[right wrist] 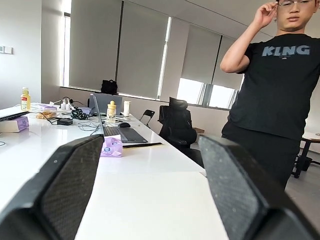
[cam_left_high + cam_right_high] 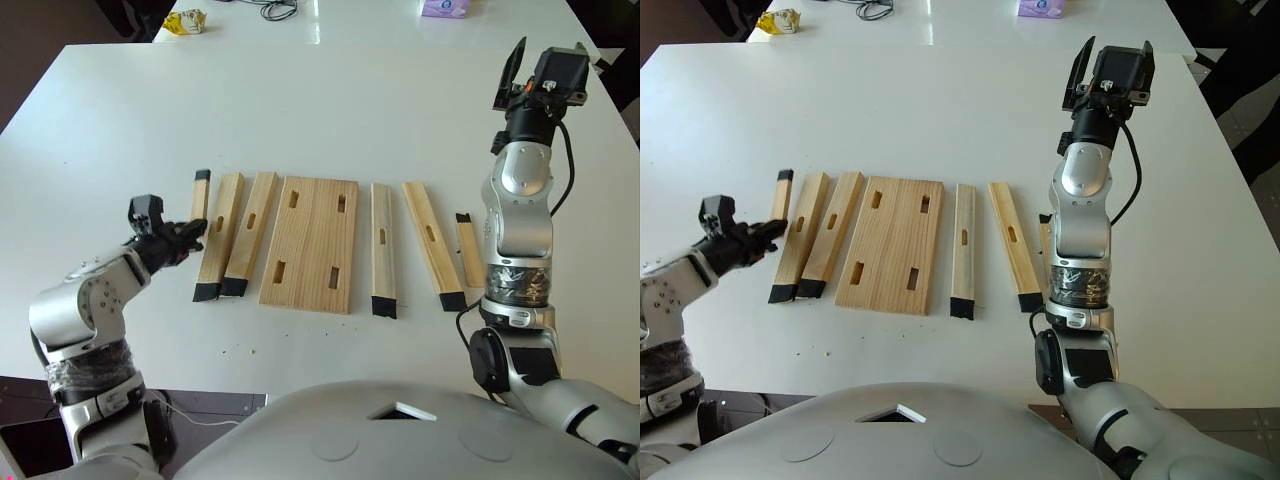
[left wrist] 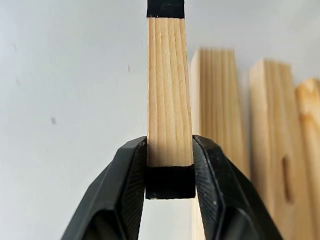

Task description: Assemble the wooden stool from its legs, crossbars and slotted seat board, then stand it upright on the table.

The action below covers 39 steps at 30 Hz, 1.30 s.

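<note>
Operator: Where is the left claw [image 3: 168, 150]?

Checker: Clamped on the short pale-wood crossbar with black tips [image 3: 169, 90]. It pinches the near black tip by its two side faces. The crossbar is already lifted at the left end of the row of parts, on the side of the white counter [image 2: 350, 110] nearest its left edge, just beside the first long slotted wooden leg [image 2: 222, 235].

Operator: And the right claw [image 2: 1118, 45]?

Checker: Held high over the counter's right side, fingers spread wide, carrying nothing. The flat wooden seat board with four slots [image 2: 312, 243] lies mid-row, untouched.

Operator: How should the lift go on?

Checker: The hold sits at the very end, so I judge the bar will want to droop or swivel. Squeeze firmly and raise it further, straight up and slowly, clear of the neighbouring leg. Then offer the free end squarely to a leg slot. The right claw could come down to steady that leg.
</note>
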Each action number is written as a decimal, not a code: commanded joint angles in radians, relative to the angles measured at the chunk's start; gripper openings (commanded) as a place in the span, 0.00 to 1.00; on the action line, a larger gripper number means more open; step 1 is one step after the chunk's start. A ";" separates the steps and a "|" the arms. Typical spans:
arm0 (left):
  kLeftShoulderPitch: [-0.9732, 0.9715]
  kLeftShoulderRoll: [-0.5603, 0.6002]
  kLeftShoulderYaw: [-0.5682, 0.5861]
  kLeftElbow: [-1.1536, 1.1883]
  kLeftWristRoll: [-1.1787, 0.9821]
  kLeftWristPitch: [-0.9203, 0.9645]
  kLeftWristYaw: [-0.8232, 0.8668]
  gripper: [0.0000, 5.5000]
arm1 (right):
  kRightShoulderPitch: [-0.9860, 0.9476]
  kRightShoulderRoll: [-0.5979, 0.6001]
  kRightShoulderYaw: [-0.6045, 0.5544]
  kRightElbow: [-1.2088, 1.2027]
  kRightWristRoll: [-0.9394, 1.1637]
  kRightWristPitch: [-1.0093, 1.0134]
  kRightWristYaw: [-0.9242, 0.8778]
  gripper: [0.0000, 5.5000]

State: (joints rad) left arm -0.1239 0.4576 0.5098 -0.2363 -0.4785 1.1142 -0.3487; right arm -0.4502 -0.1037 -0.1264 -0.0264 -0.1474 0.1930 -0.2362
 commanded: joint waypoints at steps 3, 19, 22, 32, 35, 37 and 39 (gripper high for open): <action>-0.227 -0.003 0.041 -0.012 -0.092 -0.112 -0.002 0.24 | -0.140 0.015 -0.063 0.090 0.312 0.113 0.261 0.63; -0.255 -0.071 -0.237 -0.093 -0.271 -0.435 -0.373 0.24 | -0.291 -0.228 -0.011 0.084 0.882 0.513 1.073 0.63; -0.259 -0.078 -0.245 -0.101 -0.323 -0.466 -0.431 0.24 | -0.296 -0.272 -0.005 0.086 0.901 0.521 1.171 0.63; -0.242 0.005 -0.278 -0.127 -0.415 -0.469 -0.584 0.24 | -0.345 -0.368 0.040 0.084 0.995 0.670 1.388 0.63; -0.233 0.044 -0.305 -0.122 -0.404 -0.475 -0.628 0.24 | -0.365 -0.361 0.047 0.090 0.993 0.668 1.404 0.63; -0.233 0.059 -0.319 -0.114 -0.395 -0.483 -0.647 0.24 | -0.373 -0.355 0.053 0.089 0.991 0.663 1.411 0.63; -0.233 0.072 -0.336 -0.106 -0.382 -0.494 -0.663 0.24 | -0.379 -0.349 0.056 0.085 0.992 0.661 1.417 0.63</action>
State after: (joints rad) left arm -0.3622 0.5054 0.1952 -0.3506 -0.8860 0.6355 -0.9898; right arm -0.7992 -0.4598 -0.0792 0.0636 0.8298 0.8559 1.1717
